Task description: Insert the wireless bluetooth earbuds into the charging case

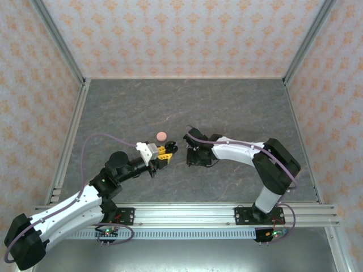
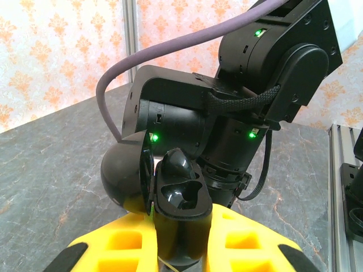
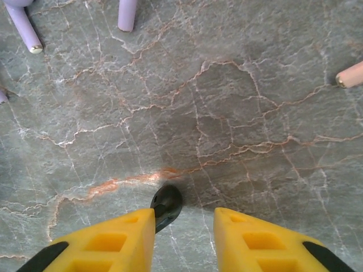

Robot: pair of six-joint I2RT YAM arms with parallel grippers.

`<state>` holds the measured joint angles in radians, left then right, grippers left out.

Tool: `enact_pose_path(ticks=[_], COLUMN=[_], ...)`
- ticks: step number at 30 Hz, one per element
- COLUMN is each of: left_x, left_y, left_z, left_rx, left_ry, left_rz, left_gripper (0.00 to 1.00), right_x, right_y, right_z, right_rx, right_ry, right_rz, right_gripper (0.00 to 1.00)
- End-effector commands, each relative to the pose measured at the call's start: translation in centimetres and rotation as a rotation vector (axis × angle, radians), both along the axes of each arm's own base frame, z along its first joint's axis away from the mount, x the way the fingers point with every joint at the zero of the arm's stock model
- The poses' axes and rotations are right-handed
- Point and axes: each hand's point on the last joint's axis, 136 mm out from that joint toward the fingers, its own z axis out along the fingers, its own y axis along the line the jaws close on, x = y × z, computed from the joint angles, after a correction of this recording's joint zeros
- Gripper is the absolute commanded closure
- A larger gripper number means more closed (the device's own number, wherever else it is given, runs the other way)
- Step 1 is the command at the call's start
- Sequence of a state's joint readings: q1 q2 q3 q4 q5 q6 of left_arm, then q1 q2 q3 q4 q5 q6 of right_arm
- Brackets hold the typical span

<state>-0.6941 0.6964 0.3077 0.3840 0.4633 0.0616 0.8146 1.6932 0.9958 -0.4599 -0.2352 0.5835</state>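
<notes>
My left gripper (image 2: 181, 229) is shut on the black charging case (image 2: 184, 198), holding it upright with its lid (image 2: 122, 173) swung open to the left. A glossy black earbud (image 2: 178, 164) sits in the far socket; the near socket is hollow. On the table a second black earbud (image 3: 166, 205) lies against the inner face of my right gripper's left finger (image 3: 122, 238). The right gripper (image 3: 184, 214) is open, its right finger apart from the bud. In the top view the left gripper (image 1: 166, 151) and right gripper (image 1: 191, 141) are close together at mid-table.
Two lilac earbud stems (image 3: 25, 31) (image 3: 127, 14) lie at the top left of the right wrist view and a pink stem (image 3: 350, 75) at its right edge. A pink round disc (image 1: 161, 135) rests just beyond the left gripper. Patterned walls enclose the grey marbled table (image 1: 227, 107).
</notes>
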Motion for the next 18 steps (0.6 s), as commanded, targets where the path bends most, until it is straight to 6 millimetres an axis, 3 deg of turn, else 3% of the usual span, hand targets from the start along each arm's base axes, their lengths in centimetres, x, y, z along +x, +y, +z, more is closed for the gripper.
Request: enact_pose_path(ticks=[1, 18], left_x=[-0.1, 0.1], left_y=[-0.2, -0.2], left_z=[0.7, 0.5], left_rx=[0.000, 0.006], left_ry=[-0.033, -0.027], left_rz=[-0.006, -0.001], left_gripper=[1.00, 1.00], right_x=[1.1, 2.0], right_y=[0.4, 1.7], right_z=[0.2, -0.6], right_rx=[0.000, 0.011], right_ry=[-0.035, -0.038], right_rz=[-0.010, 0.014], right_gripper=[0.68, 0.68])
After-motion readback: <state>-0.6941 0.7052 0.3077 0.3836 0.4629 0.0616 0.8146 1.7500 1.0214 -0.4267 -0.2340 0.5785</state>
